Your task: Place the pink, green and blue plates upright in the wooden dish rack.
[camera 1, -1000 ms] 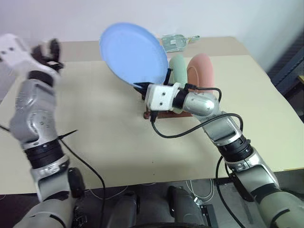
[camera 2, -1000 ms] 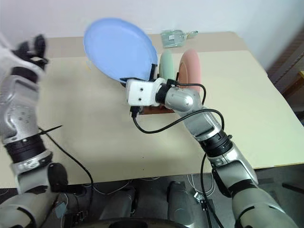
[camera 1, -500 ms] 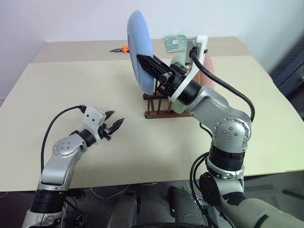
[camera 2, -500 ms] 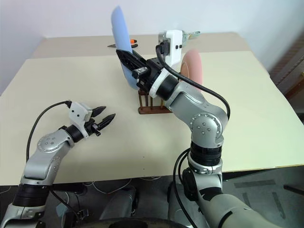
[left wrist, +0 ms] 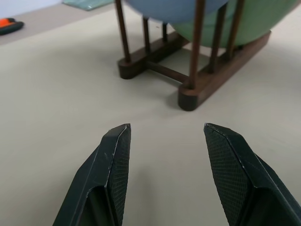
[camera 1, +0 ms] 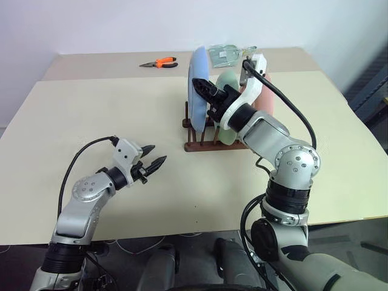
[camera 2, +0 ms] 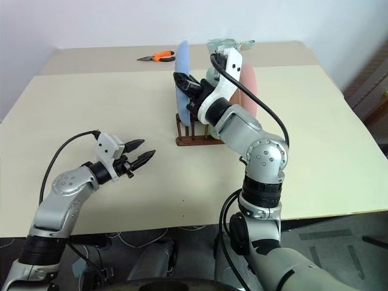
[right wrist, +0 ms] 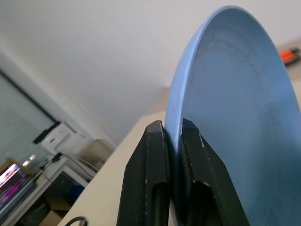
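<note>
The blue plate stands on edge at the left end of the wooden dish rack, its lower rim down among the pegs. My right gripper is shut on its upper rim, seen close in the right wrist view as the blue plate pinched between the fingers. The green plate and the pink plate stand upright in the rack to the right of it. My left gripper hovers open and empty low over the table, left of the rack.
Orange-handled pliers and a clear plastic packet lie on the far part of the table. A black cable loops from my right wrist over the pink plate. Bare tabletop lies left and in front of the rack.
My right gripper rolled the blue plate from face-on to edge-on and lowered it into the rack's left end. My left arm dropped from raised to low over the table, then held still.
</note>
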